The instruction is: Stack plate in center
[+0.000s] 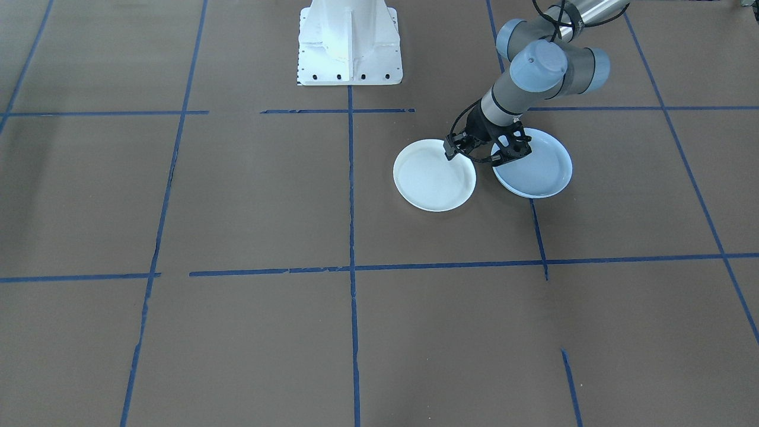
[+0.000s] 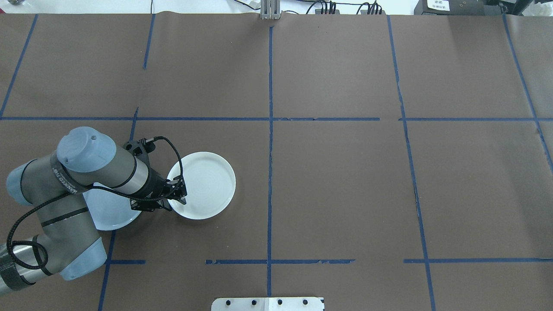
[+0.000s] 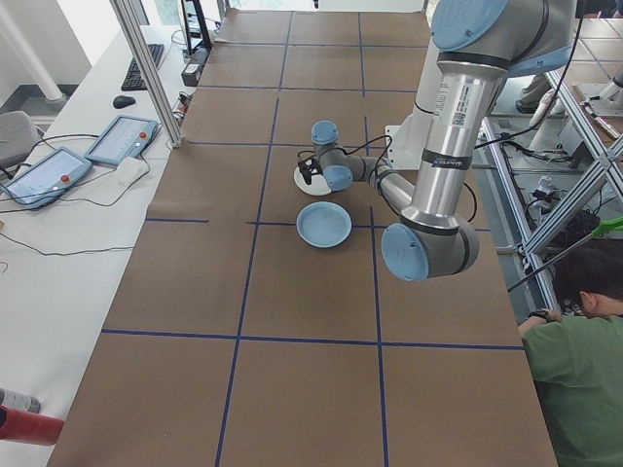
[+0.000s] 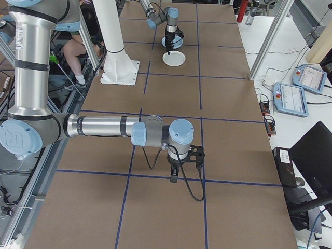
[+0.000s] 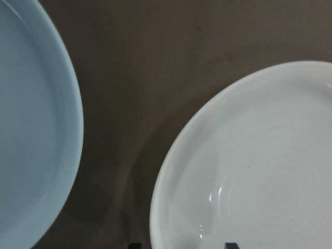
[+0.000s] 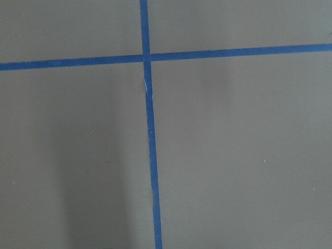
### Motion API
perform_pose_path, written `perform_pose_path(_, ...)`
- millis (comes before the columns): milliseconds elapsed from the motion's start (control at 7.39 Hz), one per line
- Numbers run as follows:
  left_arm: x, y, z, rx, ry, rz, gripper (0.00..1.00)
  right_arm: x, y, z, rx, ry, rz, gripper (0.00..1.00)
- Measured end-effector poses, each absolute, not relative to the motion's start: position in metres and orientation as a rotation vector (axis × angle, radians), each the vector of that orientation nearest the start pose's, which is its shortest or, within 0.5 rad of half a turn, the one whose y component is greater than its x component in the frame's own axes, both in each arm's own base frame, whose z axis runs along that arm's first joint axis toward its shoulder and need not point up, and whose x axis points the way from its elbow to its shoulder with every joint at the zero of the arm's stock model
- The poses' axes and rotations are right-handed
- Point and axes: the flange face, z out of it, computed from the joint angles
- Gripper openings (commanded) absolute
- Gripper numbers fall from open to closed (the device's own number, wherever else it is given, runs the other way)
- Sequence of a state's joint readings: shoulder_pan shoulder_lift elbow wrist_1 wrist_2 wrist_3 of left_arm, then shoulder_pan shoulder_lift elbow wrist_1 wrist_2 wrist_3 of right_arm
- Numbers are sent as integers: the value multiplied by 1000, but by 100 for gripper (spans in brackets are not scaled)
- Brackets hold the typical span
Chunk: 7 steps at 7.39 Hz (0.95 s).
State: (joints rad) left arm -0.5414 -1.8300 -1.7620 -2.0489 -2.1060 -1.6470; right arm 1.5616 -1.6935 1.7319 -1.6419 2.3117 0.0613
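Left gripper [image 1: 474, 150] sits low at the white plate's [image 1: 434, 175] rim, on the edge facing the light-blue plate [image 1: 536, 166]. One finger looks inside the rim, the other outside. Jaws look wide open around that rim, just straddling it. The wrist view shows only two dark fingertip stubs at the bottom edge, either side of the rim, with no clear contact.

White plate is glossy, with concentric ripples in the well. My read: rigid ceramic or melamine, moderate weight, slippery, chips if dropped. The rim is the only usable grip; pinch it deep and expect the plate to droop from an edge hold, so lift slowly.

Both plates lie flat on the brown table [image 1: 249, 332], side by side with a narrow strip of table between them. The blue one is partly under the left arm's forearm.

Right gripper [image 4: 175, 174] hangs over bare taped table, well apart from both plates. Only a side view shows it, so can't tell its opening.
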Motion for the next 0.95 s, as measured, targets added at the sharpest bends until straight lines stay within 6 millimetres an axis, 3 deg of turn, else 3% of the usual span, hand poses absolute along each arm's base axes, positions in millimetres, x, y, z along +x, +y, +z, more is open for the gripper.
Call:
perform_pose_path(541, 464, -375, 378, -275, 992, -314, 30, 62, -438, 646, -57, -739, 62, 100)
perform_pose_path(677, 464, -375, 380, -276, 989, -314, 21, 62, -438, 646, -57, -739, 62, 100)
perform_pose_path(812, 465, -376, 381, -275, 988, -312, 0, 62, -438, 646, -57, -739, 62, 100)
perform_pose_path(947, 465, -375, 380, -279, 989, -303, 0, 62, -438, 646, -57, -739, 62, 100)
